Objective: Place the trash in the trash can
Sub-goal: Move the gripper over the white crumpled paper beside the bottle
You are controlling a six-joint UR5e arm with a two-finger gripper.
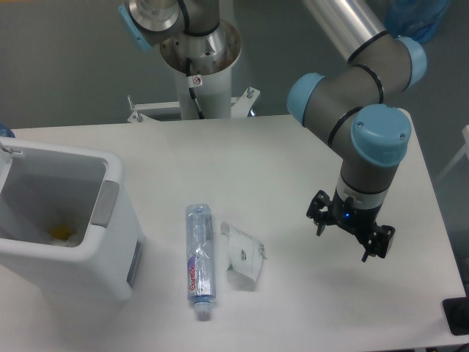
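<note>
A crushed clear plastic bottle (198, 258) with a purple-red label lies lengthwise on the white table, cap toward the front edge. Right beside it lies a crumpled white paper wrapper (242, 255). The white trash can (110, 242) with grey handle panels stands at the left, and something yellow shows at its bottom. My gripper (350, 235) hangs above the table well to the right of the wrapper, fingers spread apart and open, with nothing between them.
The arm's base column (199, 66) rises at the back of the table. The table's right edge (440, 220) runs close to the gripper. A dark object (458, 315) sits at the front right corner.
</note>
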